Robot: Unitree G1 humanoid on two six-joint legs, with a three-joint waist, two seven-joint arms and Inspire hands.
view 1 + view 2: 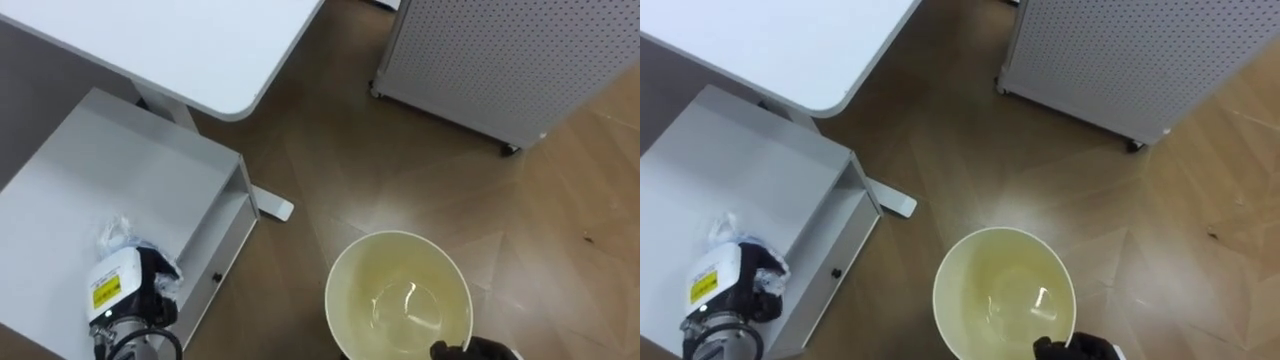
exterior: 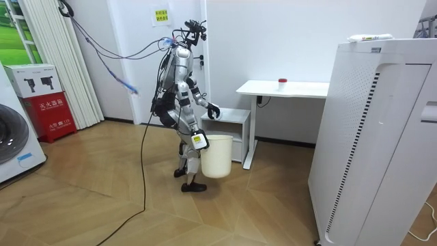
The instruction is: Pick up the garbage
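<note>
A crumpled white plastic wrapper point(image 1: 116, 236) lies on top of a low white cabinet point(image 1: 100, 165) at my left. My left hand point(image 1: 128, 288) rests over it, its dark fingers curled into the wrapper, which sticks out above and beside them. A round cream bin point(image 1: 400, 297) hangs before me with only a glint at its bottom. My right hand point(image 1: 472, 350) grips the bin's near rim at the lower edge of the view. In the room view I stand beside the cabinet point(image 2: 229, 116), with the bin point(image 2: 217, 156) carried at knee height.
A white desk point(image 1: 180, 50) overhangs the cabinet's far side, and its foot point(image 1: 272, 205) rests on the wood floor. A tall white perforated unit on castors point(image 1: 500, 60) stands to the far right. A small red thing point(image 2: 282, 82) sits on the desk.
</note>
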